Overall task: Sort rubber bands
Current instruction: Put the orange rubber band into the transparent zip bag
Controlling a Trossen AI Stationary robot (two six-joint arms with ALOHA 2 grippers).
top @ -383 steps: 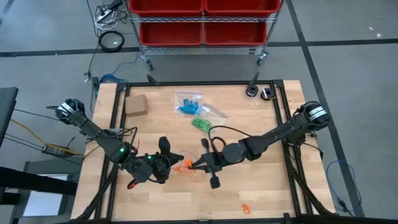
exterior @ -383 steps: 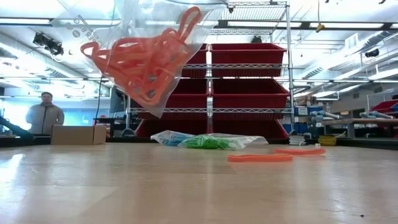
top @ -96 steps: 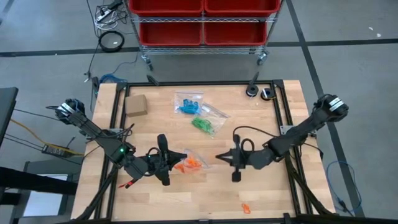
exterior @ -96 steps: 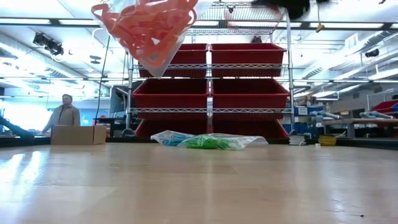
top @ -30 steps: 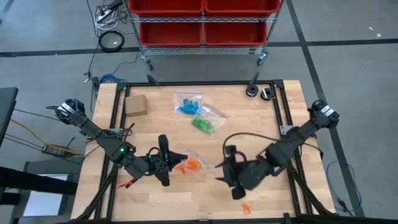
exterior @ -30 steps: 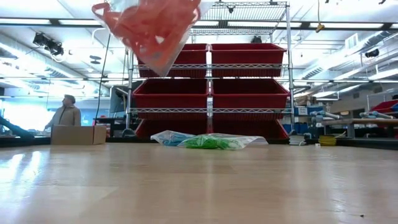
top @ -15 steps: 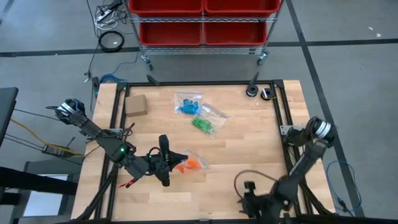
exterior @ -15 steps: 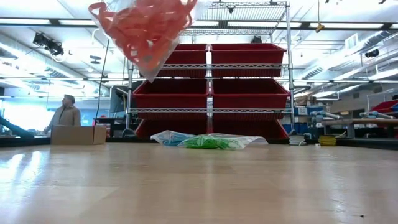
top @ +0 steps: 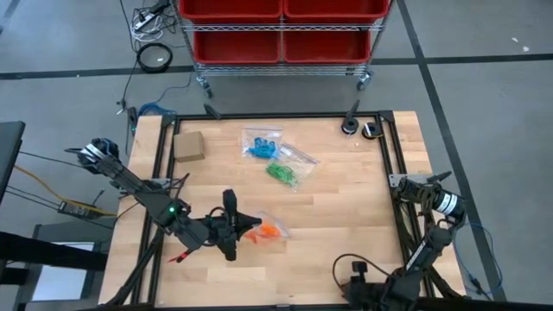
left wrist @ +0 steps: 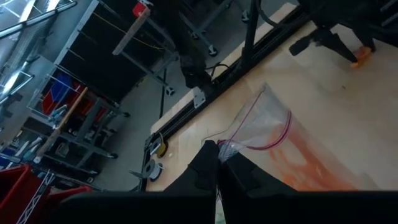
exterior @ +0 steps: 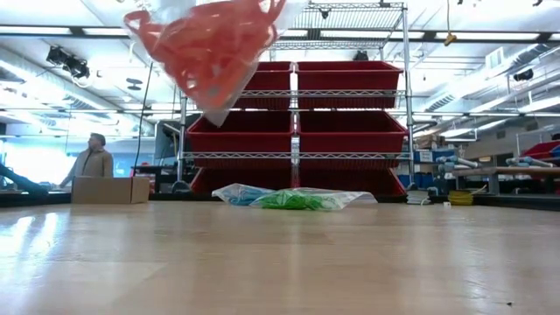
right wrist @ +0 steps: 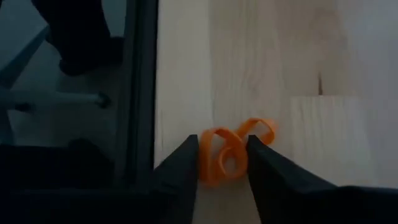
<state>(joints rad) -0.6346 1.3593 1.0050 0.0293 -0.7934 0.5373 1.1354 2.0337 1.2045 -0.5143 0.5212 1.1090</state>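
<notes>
Since the earlier frames the right arm has swung off mid-desk down to the near edge, and the loose orange bands once lying mid-desk are gone from there. Left to right: a person stands far off in the room; a tan cardboard box sits at the far-left corner of the desk. The left hand is pressed together, pinching the top edge of a clear bag of orange rubber bands and holding it lifted clear of the wood, as the low view shows it hanging. Behind it, mid-desk, two more bags lie just beside each other: a blue-band bag and a green-band bag. Far right, the right hand is down at the near desk edge, fingers part-spread on either side of a curled orange band lying on the wood by the dark frame rail; touching or not, cannot tell. Count: three bags (one orange, one blue, one green), one box, one loose orange band seen, maybe two tangled. Judgement: right hand is going for the last stray orange band, to drop into the held bag; sorting looks nearly done. Risk: thin band at the edge could slip out of the pinch.
</notes>
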